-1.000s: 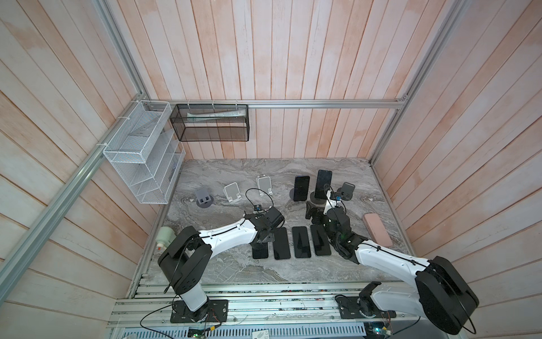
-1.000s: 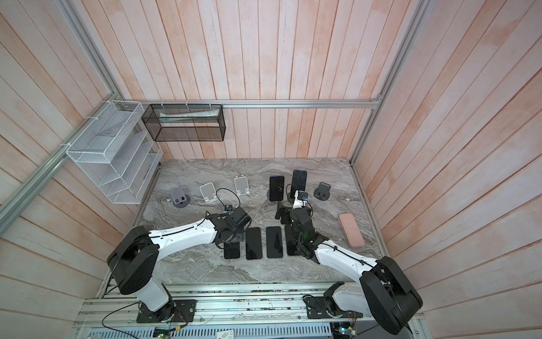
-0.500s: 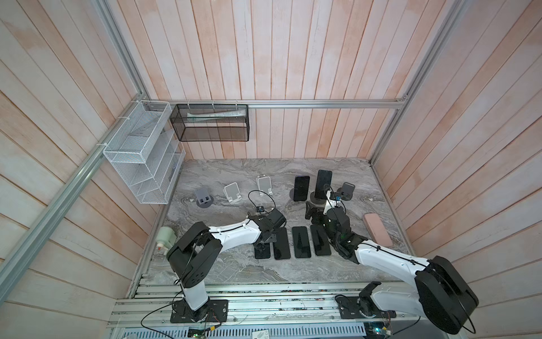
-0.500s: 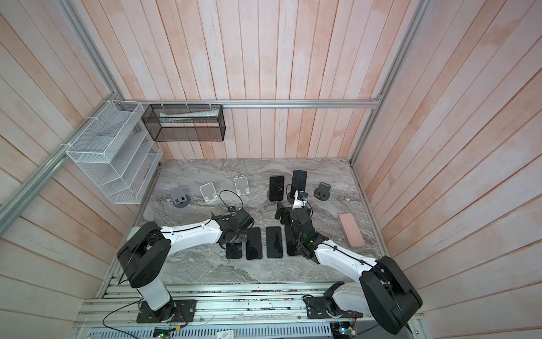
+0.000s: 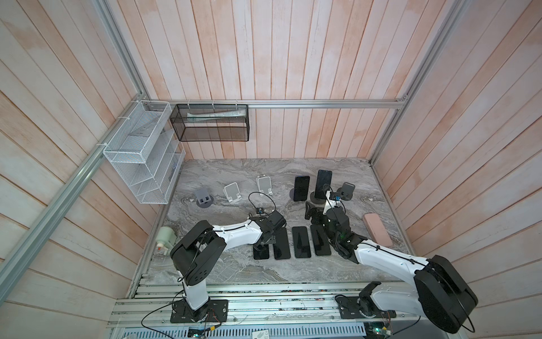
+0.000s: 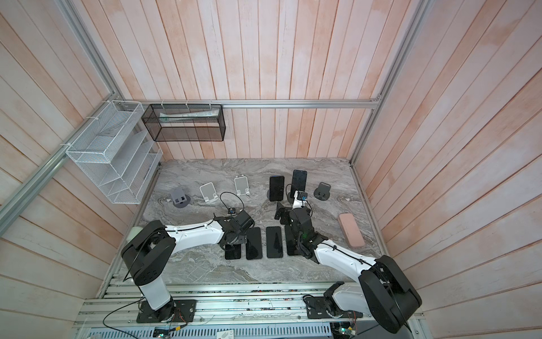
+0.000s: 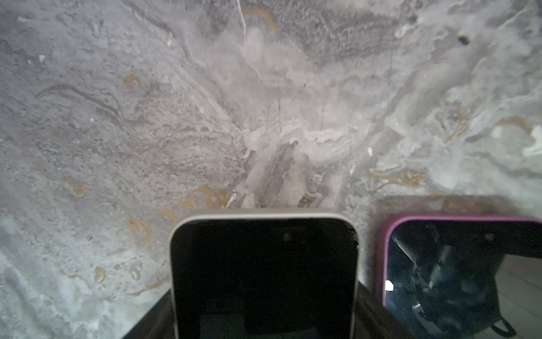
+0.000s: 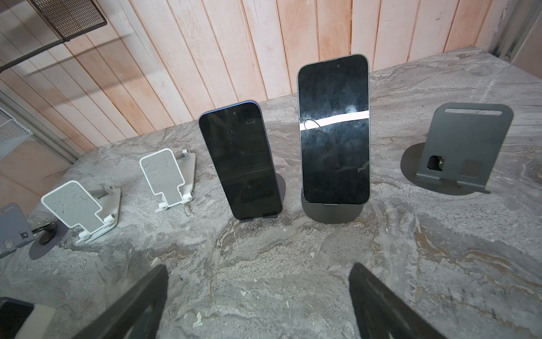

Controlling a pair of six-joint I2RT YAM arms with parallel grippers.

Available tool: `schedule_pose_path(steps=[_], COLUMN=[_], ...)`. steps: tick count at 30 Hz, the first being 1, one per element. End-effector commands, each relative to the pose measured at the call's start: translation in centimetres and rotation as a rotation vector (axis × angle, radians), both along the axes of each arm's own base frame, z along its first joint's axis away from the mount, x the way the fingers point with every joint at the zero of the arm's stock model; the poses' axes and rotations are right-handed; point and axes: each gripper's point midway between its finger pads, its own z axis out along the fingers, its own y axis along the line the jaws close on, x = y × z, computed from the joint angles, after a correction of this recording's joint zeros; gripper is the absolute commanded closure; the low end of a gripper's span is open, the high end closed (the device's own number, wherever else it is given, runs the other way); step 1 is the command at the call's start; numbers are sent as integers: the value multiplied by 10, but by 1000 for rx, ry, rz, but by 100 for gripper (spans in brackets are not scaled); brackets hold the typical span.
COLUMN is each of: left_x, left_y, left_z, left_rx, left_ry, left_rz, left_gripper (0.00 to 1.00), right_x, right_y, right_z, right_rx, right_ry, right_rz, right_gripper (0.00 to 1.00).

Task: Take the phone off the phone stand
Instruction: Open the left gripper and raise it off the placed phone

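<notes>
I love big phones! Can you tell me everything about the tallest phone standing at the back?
The tallest phone is a glossy black slab with rounded corners, a thin rim and a camera dot near its top. Its dark screen mirrors a bright stripe. It leans back, nearly upright, on a dark round-based stand, beside a shorter phone but apart from it. Only the stand touches it.

1. Four flat phones (image 5: 301, 242) lie side by side on the table (image 5: 234, 270).
2. Behind them, two propped phones (image 5: 301, 187) lean on stands (image 8: 334, 212).
3. Three more stands (image 5: 231, 192) sit left of those, a fourth stand (image 5: 346, 189) right.
</notes>
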Motion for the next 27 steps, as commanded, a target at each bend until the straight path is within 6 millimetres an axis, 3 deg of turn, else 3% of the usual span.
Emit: schedule_pose_path(steps=[1,15,21,27], left_x=[-4,-1,10,24], left_y=[14,11,4,-7], left_z=[-12,-8,20,68], left_rx=[66,43,3,-47], left_ry=[26,10,-62,-184], left_rz=[-5,1,-17,-90], left_gripper=[21,16,1,0], right_x=[2,3,3,2], right_y=[4,5,4,4], right_z=[4,4,4,6], right_rx=[8,6,5,5], right_ry=[0,2,2,-2], right_rz=[5,5,4,1], right_gripper=[3,3,3,3])
